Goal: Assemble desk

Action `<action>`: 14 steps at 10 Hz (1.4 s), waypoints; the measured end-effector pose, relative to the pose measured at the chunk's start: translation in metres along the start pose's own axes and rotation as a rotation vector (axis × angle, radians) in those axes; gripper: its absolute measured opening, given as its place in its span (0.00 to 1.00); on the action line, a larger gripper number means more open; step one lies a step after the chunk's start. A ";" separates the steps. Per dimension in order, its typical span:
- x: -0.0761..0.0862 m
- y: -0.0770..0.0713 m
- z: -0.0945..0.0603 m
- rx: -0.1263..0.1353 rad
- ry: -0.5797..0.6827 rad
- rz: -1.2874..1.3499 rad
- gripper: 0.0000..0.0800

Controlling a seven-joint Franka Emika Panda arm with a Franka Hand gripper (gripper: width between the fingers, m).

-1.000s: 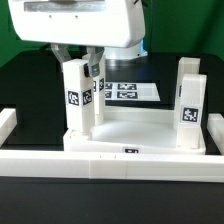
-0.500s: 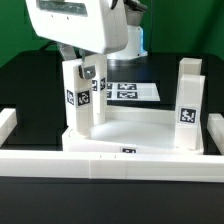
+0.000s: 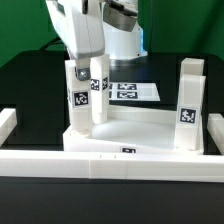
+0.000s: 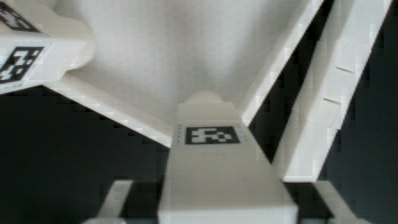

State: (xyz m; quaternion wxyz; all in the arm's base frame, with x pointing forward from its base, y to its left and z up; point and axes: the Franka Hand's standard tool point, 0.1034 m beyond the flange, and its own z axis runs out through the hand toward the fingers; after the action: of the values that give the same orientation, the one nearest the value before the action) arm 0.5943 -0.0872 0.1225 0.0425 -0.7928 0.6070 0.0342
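The white tabletop (image 3: 140,128) lies flat with its rim upward, just behind the long low wall. Four white square legs stand upright in its corners, each carrying a small black-and-white tag. The near leg on the exterior view's left (image 3: 80,102) stands in its corner socket, with another leg (image 3: 97,92) close behind it. On the exterior view's right, one leg (image 3: 188,113) stands in front and another (image 3: 191,71) behind it.

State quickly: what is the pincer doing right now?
Pincer: closed on a leg standing upright in the tabletop.
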 end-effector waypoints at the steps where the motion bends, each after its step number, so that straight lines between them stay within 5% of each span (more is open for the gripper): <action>1: 0.000 0.000 0.000 0.000 0.000 -0.011 0.36; 2: 0.000 0.000 0.000 0.000 0.000 -0.042 0.57; 4: 0.000 0.000 0.000 0.001 0.002 -0.081 0.57; 5: 0.001 0.000 0.000 -0.001 0.004 -0.213 0.79; 9: 0.001 0.000 0.000 -0.002 0.005 -0.497 0.81; 14: 0.008 -0.006 -0.003 -0.041 0.077 -0.982 0.81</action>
State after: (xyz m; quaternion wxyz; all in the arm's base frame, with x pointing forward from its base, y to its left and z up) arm 0.6025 -0.0933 0.1250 0.0156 -0.9866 0.1622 -0.0074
